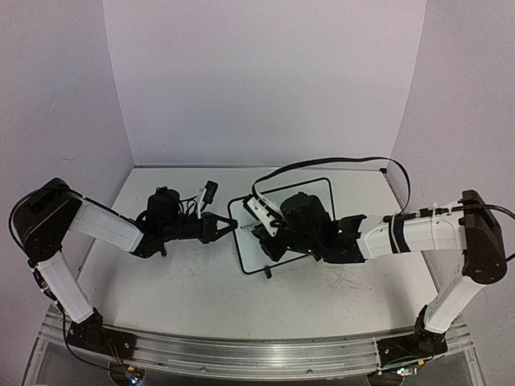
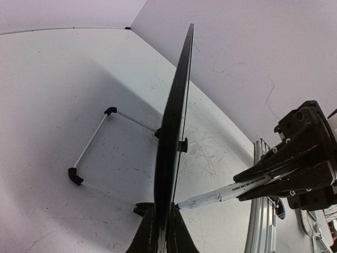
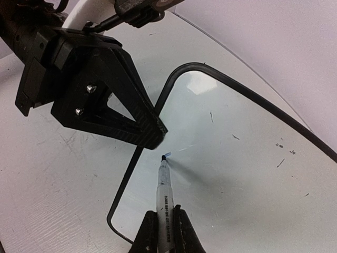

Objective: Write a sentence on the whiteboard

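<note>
Progress: barely begun, no words legible on board [image 3: 237, 174] | board: centre of table [image 1: 185, 277], left edge pinched in left gripper [image 3: 158, 138] | right gripper [image 3: 164, 224]: clamped on marker [image 3: 162, 184], blue tip touching board near that edge | remaining: whole sentence

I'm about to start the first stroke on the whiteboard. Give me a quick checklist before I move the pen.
1. Left gripper clamped on the whiteboard edge: ok.
2. Right gripper shut on the marker: ok.
3. Marker uncapped, blue tip pointing at the board: ok.
4. Tip actually touching the surface: cannot tell; it sits very close.
5. Bare board beyond the tip for the line: ok.
6. Words written: not ok, none yet, only small specks.
</note>
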